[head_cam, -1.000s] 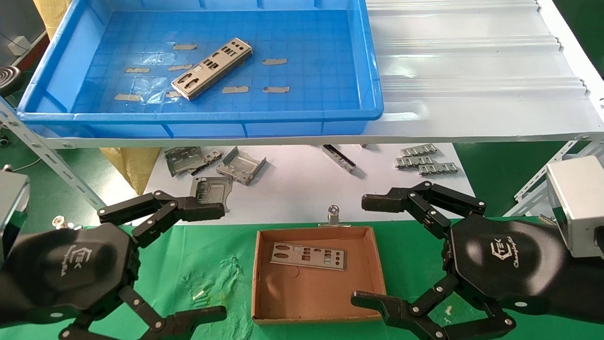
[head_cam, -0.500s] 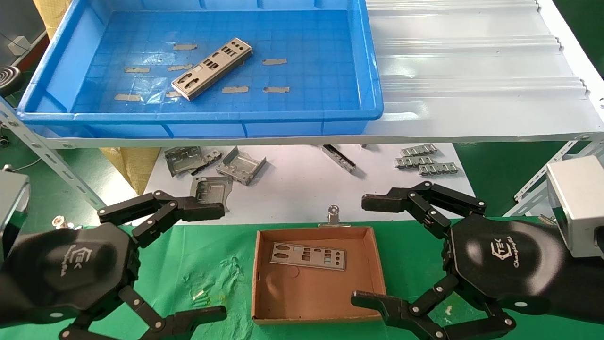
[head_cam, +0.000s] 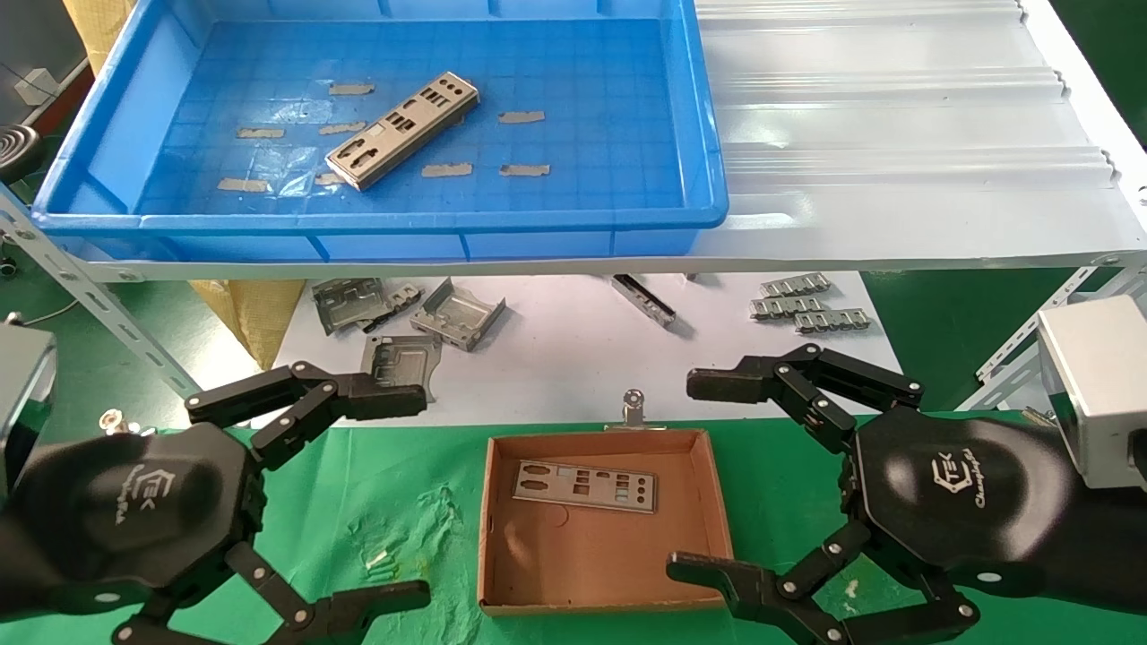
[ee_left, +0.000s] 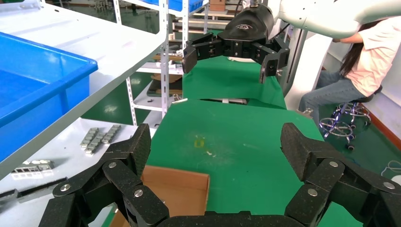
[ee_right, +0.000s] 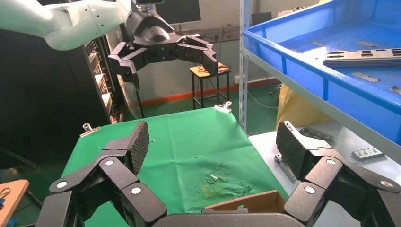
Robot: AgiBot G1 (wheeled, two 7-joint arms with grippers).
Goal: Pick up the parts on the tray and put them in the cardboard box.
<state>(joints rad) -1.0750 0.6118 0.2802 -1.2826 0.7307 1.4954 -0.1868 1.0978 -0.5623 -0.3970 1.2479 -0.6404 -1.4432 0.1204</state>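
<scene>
A stack of silver-grey punched plates (head_cam: 401, 130) lies at a slant on the floor of the blue tray (head_cam: 376, 219) on the upper shelf; it also shows in the right wrist view (ee_right: 361, 56). Another plate (head_cam: 584, 485) lies flat in the brown cardboard box (head_cam: 498, 528) on the green cloth. My left gripper (head_cam: 408, 497) is open and empty, low at the box's left. My right gripper (head_cam: 703, 475) is open and empty, low at the box's right. A corner of the box shows between each gripper's fingers (ee_left: 177, 189) (ee_right: 250, 203).
Bent grey brackets (head_cam: 408, 318) and linked clip strips (head_cam: 811, 305) lie on the white sheet under the shelf. A white corrugated sheet (head_cam: 896, 116) covers the shelf right of the tray. Slotted steel shelf struts (head_cam: 99, 309) stand at both sides. A binder clip (head_cam: 634, 410) sits behind the box.
</scene>
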